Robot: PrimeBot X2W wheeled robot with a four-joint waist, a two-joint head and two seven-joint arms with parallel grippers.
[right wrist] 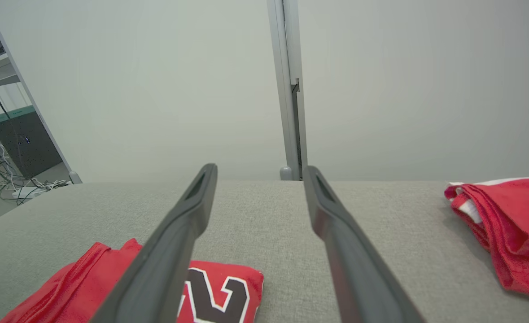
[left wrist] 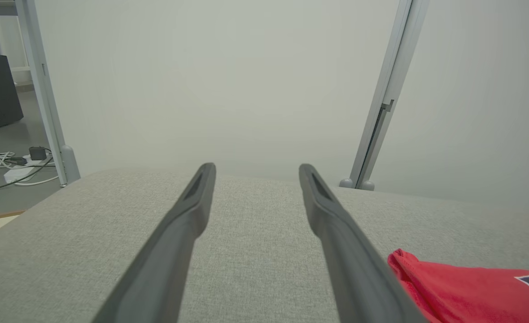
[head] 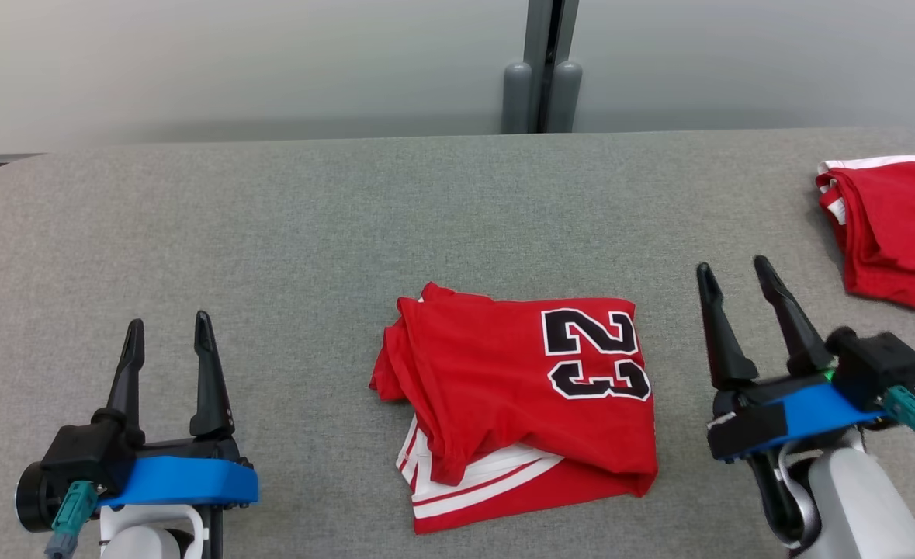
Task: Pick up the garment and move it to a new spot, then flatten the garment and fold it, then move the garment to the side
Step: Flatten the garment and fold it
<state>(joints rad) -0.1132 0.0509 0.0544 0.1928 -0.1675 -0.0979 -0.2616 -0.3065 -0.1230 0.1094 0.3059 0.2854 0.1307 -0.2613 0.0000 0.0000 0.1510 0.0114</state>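
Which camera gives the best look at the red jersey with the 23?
The head view: the folded jersey lies whole there, number plain. The left wrist view catches an edge; in the right wrist view a finger covers part of it.

Jersey [head: 519, 388] underlayers partly visible; second garment [head: 899, 233] cut off rightward.

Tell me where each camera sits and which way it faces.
Head view: on the head, looking down at the table, folded jersey, open left gripper and open right gripper.
Left wrist view: on the left wrist, facing the wall along its fingers.
Right wrist view: on the right wrist, likewise along its fingers; second red garment at right.
Shared: both wrist views catch the jersey.
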